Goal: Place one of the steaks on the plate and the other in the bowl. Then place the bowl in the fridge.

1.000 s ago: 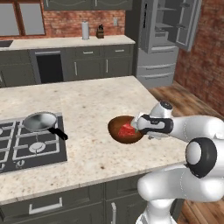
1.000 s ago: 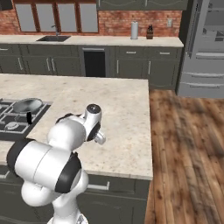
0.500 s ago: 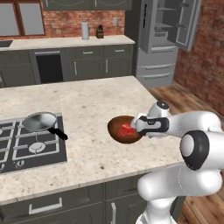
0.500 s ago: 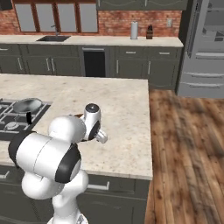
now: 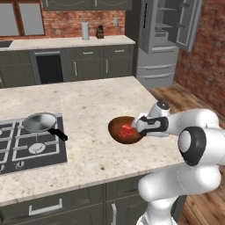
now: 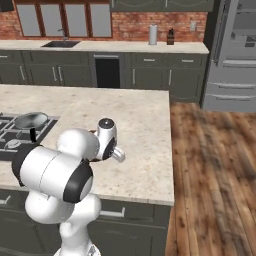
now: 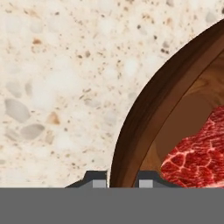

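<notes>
Left base view: the round, deep, reddish-brown wooden bowl (image 5: 124, 130) sits upright on the speckled cream stone island counter (image 5: 88, 110), near its right end, with a flat red marbled steak (image 5: 128, 131) lying inside. The dark two-finger gripper (image 5: 139, 127) meets the bowl's right rim.

Right base view: the tall grey metal fridge (image 6: 234, 55) stands far right.

Hand view: the fingers (image 7: 95, 180) straddle the bowl's rim, seemingly clamped on it. No readable writing.
</notes>
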Tool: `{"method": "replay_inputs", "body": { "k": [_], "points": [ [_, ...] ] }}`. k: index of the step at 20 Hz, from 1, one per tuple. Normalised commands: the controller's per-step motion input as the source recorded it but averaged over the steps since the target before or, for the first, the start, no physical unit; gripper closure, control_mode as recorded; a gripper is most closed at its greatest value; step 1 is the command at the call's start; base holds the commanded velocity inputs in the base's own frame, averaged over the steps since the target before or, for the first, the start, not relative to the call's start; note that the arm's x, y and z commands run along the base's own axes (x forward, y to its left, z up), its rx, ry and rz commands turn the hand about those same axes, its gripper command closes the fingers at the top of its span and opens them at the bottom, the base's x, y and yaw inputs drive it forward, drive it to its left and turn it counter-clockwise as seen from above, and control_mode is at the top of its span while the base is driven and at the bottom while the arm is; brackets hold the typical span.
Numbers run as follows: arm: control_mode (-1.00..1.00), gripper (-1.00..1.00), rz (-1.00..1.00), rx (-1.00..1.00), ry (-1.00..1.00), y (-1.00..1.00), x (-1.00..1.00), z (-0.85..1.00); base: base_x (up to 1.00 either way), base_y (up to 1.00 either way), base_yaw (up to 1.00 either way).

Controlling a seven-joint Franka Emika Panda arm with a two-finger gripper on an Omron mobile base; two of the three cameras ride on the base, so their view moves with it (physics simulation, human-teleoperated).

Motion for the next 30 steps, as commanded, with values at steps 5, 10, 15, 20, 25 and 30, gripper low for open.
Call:
{"method": "replay_inputs", "body": {
  "k": [5,10,15,20,25,30],
  "points": [
    [-1.0,1.0,-0.02,0.0,-0.25,0.11,-0.14,-0.33,0.0,0.0,0.0],
    [-1.0,1.0,-0.07,0.0,-0.21,0.08,-0.18,0.04,0.0,0.0,0.0],
    [-1.0,1.0,-0.05,0.04,-0.08,0.12,-0.03,0.63,0.0,0.0,0.0],
    [-1.0,1.0,-0.01,0.04,0.17,0.02,0.0,0.97,0.0,0.0,0.0],
    [-1.0,1.0,0.0,0.0,0.47,0.0,-0.25,0.91,0.0,0.0,0.0],
    [-1.0,1.0,0.0,0.05,0.08,0.0,-0.68,0.67,0.0,0.0,0.0]
  ]
}}
